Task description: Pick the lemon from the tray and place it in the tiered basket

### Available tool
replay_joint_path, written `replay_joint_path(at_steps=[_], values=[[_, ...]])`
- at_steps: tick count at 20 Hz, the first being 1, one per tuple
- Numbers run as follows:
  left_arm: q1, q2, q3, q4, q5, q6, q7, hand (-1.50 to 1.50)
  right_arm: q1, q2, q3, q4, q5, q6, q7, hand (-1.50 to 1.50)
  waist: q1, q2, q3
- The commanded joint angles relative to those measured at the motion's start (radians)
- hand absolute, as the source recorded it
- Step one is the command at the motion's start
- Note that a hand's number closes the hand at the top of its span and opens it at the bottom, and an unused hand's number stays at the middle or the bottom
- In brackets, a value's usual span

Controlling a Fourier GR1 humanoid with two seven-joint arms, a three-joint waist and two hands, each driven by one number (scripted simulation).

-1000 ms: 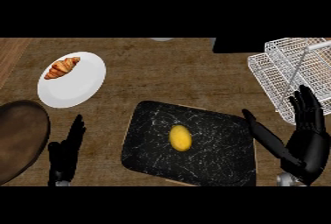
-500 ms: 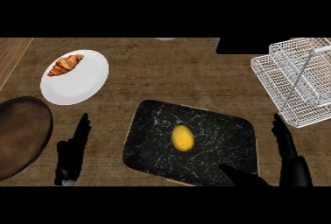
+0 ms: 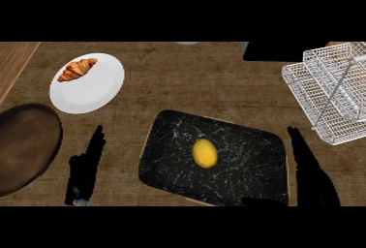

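A yellow lemon (image 3: pixel 205 153) lies near the middle of a black marbled tray (image 3: pixel 172 164) on the wooden counter. The white wire tiered basket (image 3: pixel 330 89) stands at the right edge, beyond the tray. My right hand (image 3: pixel 309 173) is just off the tray's right side, edge-on, fingers straight and pointing away, thumb reaching over the tray's near right corner; it does not touch the lemon. My left hand (image 3: pixel 85 167) rests open to the left of the tray, fingers straight.
A white plate (image 3: pixel 97 92) with a croissant (image 3: pixel 76 69) sits at the back left. A dark brown plate (image 3: pixel 25 143) lies at the left edge. A black block (image 3: pixel 282 51) stands behind the basket.
My right hand has turned edge-on and moved in from the right edge toward the tray's right side, thumb over its near corner. The left hand and lemon have stayed put.
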Motion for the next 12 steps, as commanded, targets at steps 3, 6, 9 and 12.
replay_joint_path(at_steps=[3,6,9,12], values=[[-0.003,-0.015,-0.02,-0.036,-0.02,0.015,0.026,0.0,-0.189,0.198,0.105,0.057,0.235,0.215,0.346,-1.5,0.006,0.0,0.005],[-0.017,0.01,0.018,-0.013,0.002,-0.014,0.021,0.0,-0.231,0.316,0.167,0.148,0.341,0.267,0.38,-1.5,0.002,0.0,0.005],[-0.017,0.008,0.007,-0.026,-0.017,0.001,0.041,0.0,-0.297,0.392,0.119,0.257,0.369,0.35,0.385,-1.5,0.004,0.002,0.006],[-0.053,0.008,0.041,0.007,0.005,-0.013,0.042,0.0,-0.277,0.42,0.124,0.305,0.36,0.41,0.394,-1.5,-0.008,0.004,0.006]])
